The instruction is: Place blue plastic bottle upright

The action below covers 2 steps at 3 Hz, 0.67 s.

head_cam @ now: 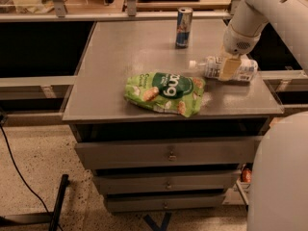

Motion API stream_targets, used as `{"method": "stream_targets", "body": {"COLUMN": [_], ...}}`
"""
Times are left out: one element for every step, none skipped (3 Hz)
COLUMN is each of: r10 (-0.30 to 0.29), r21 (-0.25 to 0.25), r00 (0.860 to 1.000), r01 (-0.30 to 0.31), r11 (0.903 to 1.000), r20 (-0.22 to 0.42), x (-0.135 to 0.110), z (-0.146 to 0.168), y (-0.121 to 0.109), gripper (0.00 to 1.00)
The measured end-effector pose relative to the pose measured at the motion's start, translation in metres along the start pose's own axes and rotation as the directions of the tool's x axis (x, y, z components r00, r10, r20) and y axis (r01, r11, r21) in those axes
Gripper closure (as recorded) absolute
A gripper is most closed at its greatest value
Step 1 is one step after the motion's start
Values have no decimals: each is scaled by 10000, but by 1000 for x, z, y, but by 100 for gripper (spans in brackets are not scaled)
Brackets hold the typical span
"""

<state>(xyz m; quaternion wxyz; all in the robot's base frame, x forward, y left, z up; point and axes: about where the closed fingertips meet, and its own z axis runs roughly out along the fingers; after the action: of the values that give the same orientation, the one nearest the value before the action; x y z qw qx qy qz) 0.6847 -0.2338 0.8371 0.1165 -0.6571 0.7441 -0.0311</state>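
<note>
blue plastic bottle (210, 67) is lying on its side near the right edge of the table (120, 52), white cap pointing left, close to the green snack bag (166, 93). gripper (230, 67) is down across the bottle's middle and hides that section. I can't tell if it's clamped on the bottle or just resting against it. Arm is cut off top right. Blue-and-silver can (184, 27) is upright further back, apart from the bottle. White robot body (281, 177) blocks the lower right and part of the drawers (168, 153).
</note>
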Motion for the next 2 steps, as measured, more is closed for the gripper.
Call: {"method": "stream_targets", "body": {"r10": [185, 779], "r21": [-428, -557], "r00": [9992, 9831], "r01": [-170, -695], "r11": [9989, 9960], "r20": [350, 1659], "x": [-7, -16], "z": [-8, -36], "y": [11, 17], "gripper": [100, 100]}}
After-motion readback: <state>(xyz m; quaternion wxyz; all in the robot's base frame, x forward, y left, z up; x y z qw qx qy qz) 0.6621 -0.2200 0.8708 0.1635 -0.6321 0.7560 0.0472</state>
